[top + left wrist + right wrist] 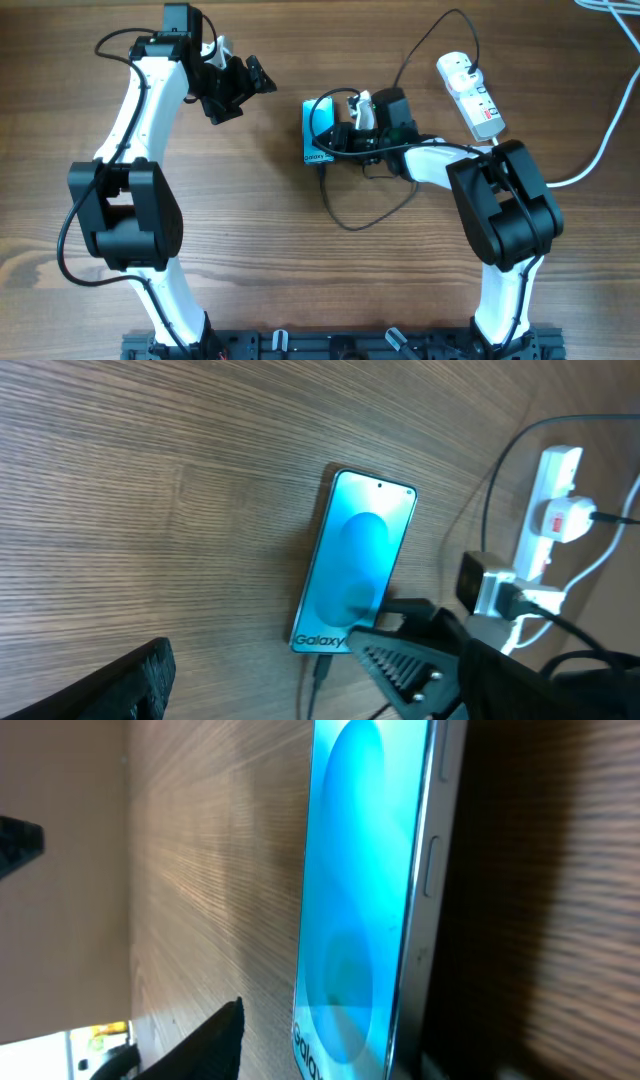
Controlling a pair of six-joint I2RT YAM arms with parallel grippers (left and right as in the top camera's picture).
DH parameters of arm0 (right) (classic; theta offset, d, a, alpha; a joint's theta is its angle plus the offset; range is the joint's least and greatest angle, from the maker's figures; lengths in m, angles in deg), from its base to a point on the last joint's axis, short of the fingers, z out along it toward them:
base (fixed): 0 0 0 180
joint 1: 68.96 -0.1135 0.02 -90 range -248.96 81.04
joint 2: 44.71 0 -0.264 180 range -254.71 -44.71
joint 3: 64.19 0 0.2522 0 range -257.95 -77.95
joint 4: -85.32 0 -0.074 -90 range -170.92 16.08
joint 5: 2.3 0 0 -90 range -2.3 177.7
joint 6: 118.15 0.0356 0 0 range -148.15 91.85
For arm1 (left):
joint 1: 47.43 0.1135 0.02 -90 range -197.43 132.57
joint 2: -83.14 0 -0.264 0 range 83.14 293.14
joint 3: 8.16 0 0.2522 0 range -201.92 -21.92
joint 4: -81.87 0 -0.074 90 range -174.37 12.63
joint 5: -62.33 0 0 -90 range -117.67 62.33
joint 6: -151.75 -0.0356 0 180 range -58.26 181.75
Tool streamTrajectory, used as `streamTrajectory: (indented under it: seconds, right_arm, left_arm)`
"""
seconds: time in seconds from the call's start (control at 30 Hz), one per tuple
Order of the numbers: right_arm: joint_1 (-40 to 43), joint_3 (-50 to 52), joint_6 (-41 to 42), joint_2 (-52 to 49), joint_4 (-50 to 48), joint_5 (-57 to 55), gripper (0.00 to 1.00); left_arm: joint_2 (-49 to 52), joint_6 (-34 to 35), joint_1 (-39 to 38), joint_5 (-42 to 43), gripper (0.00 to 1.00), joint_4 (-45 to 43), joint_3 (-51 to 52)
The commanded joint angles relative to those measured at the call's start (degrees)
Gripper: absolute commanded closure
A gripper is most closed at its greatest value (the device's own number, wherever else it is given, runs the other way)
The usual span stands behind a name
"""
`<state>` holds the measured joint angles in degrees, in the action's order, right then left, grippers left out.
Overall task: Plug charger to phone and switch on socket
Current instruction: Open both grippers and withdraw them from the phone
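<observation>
Right fingers (215,1045) at "Galaxy" phone (360,560)

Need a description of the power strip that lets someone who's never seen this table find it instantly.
On the wooden table, look to the top right of the overhead view, just beyond the black elbow of the right arm. The socket lies there diagonally: a short white strip with red switch marks, unlike the glowing cyan phone at mid-table.

left arm (140,92) and right arm (497,300) share white links, bulky black joints, thin black cables.
</observation>
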<state>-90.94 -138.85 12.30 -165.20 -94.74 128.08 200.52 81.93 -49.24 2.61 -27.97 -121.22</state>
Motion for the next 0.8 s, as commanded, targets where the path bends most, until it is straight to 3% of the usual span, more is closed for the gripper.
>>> streamTrajectory:
  seconds: [0.0,0.17,0.47,0.77]
  right_arm:
    - [0.7,0.0,0.0,1.2,1.9,-1.7,0.37]
    - [0.7,-0.1,-3.5,5.8,6.9,-4.1,0.32]
    - [0.7,-10.0,-20.2,11.6,32.6,-10.8,0.31]
    - [1.4,-31.4,-30.5,11.8,65.9,-23.0,0.09]
  left_arm:
    - [-1.3,-2.0,-0.1,-4.2,0.08,0.0,0.1]
    - [-1.3,-2.0,-0.1,-5.7,0.07,0.0,0.1]
    - [-1.4,-2.0,0.0,-9.2,0.0,0.0,0.1]
    - [-1.3,-2.0,0.0,-9.2,0.0,0.0,0.1]
